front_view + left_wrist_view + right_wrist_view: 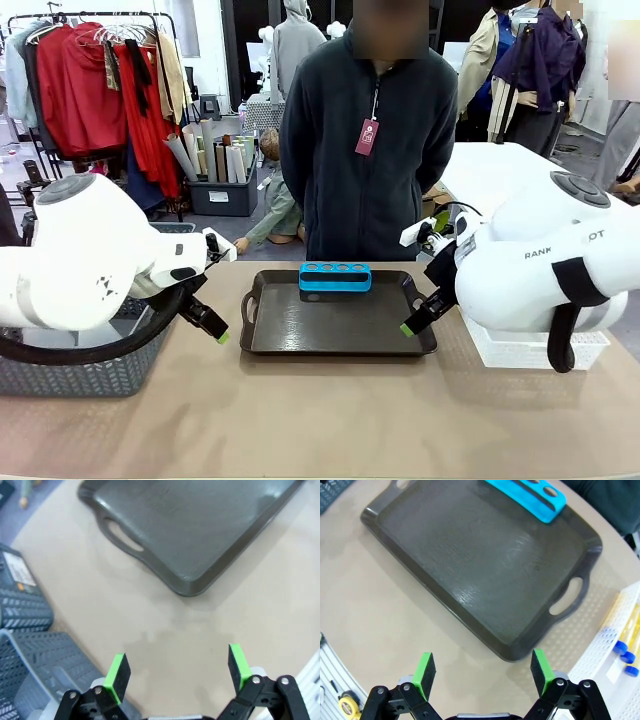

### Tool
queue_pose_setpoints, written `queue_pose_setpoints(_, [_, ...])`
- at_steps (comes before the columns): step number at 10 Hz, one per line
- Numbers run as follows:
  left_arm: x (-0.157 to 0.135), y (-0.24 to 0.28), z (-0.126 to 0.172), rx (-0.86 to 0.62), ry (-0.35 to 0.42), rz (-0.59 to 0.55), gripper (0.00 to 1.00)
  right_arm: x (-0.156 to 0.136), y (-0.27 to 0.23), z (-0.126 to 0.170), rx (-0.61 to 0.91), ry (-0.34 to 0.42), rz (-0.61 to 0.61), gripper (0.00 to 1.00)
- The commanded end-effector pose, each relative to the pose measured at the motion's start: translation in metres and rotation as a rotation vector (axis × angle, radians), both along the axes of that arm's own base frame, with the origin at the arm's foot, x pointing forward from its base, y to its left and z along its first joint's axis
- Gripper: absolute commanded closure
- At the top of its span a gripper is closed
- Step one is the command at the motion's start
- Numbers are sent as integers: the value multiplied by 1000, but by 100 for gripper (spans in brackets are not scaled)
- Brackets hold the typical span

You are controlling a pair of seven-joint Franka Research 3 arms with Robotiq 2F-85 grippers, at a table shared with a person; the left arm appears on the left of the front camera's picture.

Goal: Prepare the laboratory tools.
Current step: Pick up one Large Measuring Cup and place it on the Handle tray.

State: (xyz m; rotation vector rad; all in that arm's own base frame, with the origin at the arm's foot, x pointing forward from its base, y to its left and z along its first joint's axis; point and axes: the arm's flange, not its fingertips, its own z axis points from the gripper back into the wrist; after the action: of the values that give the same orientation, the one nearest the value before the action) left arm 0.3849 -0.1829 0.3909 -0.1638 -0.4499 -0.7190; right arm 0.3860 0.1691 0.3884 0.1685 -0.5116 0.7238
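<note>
Small yellow-liquid test tubes with blue caps lie in a white perforated basket at the right edge of the right wrist view. My right gripper hangs open over the table, just off the dark tray's near right corner, with nothing between its fingers. My left gripper is open too, over bare table beside the tray's left handle. From the front, the left gripper and right gripper flank the tray.
A blue four-hole rack stands on the tray's far edge. A grey basket sits at the table's left and the white basket at its right. A person stands at the far side.
</note>
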Motion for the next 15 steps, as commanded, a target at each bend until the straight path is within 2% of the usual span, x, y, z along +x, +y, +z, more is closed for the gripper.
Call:
queue_pose_setpoints(1, [13,7,22,-95,61,-103,0,10,0,14,82,33,52,0])
queue_pose_setpoints(4, [27,9,51,-123,44,-159,0,23,-8,44,158,48,91,0])
queue_pose_setpoints(5, [32,11,65,-142,54,-218,0,26,-11,57,171,43,118,0])
queue_pose_setpoints(7, [41,21,98,-174,-7,-301,0,36,-19,89,164,-12,189,0])
queue_pose_setpoints(11, [35,36,161,-149,-149,-278,0,42,-39,147,117,-137,151,0])
queue_pose_setpoints(13, [34,41,172,-149,-173,-258,0,40,-42,165,109,-177,132,0])
queue_pose_setpoints(15, [34,40,168,-162,-176,-248,0,38,-44,163,104,-187,122,0])
